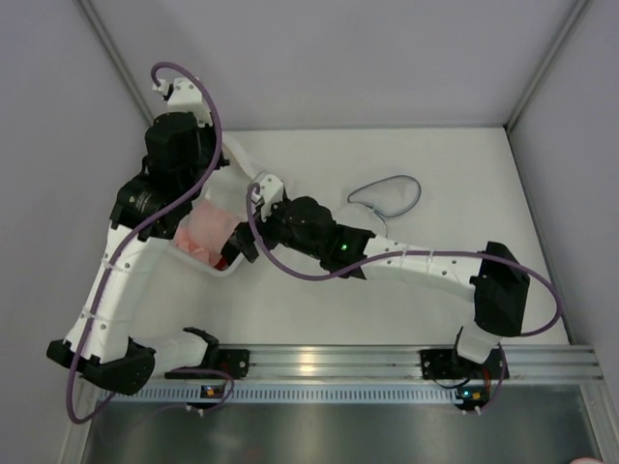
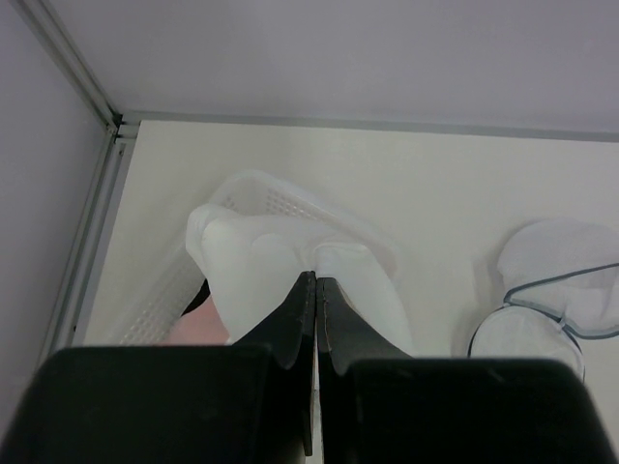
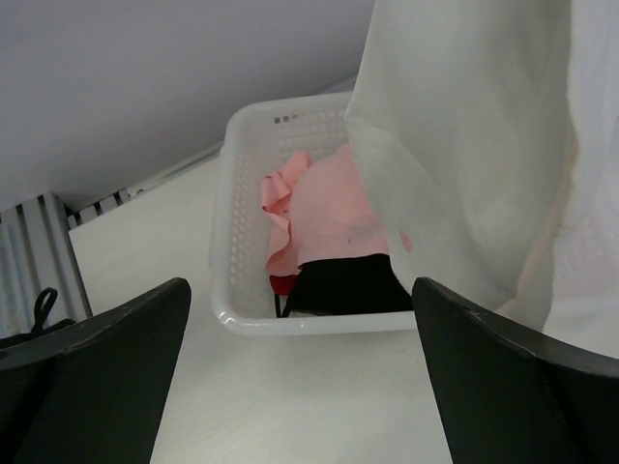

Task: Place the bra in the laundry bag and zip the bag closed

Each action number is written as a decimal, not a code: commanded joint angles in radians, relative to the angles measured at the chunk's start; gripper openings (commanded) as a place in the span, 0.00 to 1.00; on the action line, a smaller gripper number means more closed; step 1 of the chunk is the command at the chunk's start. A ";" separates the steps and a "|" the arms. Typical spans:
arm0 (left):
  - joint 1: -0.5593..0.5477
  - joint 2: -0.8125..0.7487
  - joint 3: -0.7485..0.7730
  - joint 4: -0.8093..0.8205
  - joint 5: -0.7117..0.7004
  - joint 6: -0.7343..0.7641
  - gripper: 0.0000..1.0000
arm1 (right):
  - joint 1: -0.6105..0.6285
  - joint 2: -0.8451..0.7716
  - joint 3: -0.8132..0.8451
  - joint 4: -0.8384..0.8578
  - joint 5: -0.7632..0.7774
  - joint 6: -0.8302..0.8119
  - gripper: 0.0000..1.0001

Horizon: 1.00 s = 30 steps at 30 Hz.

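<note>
The left hand [image 2: 316,280] is pinched fully shut on the bra [image 2: 251,271], gripping a fold of the white fabric at its upper edge. The rest of the garment hangs down from the fingers in a loose drape, long axis roughly up and down, over a white perforated basket [image 3: 290,324]. The right hand [image 3: 300,285] is spread as wide as it goes and holds nothing. It hovers high by the basket's near rim, with the hanging bra just beside its right finger and not touching it as far as the wrist view shows. In the basket lie a pink cloth [image 3: 329,213] and, in front of it, a black-and-red item [image 3: 343,285]. The laundry bag [image 1: 387,198] lies flat on the counter [image 1: 319,309], opened into its two round mesh halves with the dark rim showing. It is off to the right of both hands and well apart from the basket. That is the relation the coming move turns on, I judge: the bra has to travel rightward across the counter to the open pouch. The empty right hand looks slightly nearer the bag than the left, with its forearm stretched just in front of it. By count: one bra, one laundry bag, one basket, one pink cloth, one black-and-red item.
</note>
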 commanded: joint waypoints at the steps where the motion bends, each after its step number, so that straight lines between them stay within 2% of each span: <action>1: -0.005 -0.045 0.003 0.032 0.013 0.010 0.00 | -0.009 -0.003 0.047 0.079 0.056 -0.049 0.99; 8: -0.005 -0.060 -0.005 0.034 0.031 0.026 0.00 | -0.075 -0.012 0.015 0.113 0.040 -0.043 0.99; 18: -0.005 -0.077 -0.002 0.034 0.068 0.026 0.00 | -0.078 0.070 0.107 0.103 0.082 -0.125 1.00; 24: -0.005 -0.074 -0.002 0.032 0.113 0.036 0.00 | -0.103 0.063 0.057 0.220 -0.069 -0.189 0.99; 26: -0.005 -0.072 -0.002 0.034 0.114 0.042 0.00 | -0.120 0.043 0.026 0.270 -0.190 -0.154 0.99; 28: -0.005 -0.072 -0.004 0.029 0.117 0.042 0.00 | -0.153 0.002 -0.048 0.410 -0.313 -0.103 0.99; 30: -0.005 -0.074 -0.004 0.029 0.120 0.037 0.00 | -0.179 -0.020 -0.075 0.494 -0.344 -0.051 0.99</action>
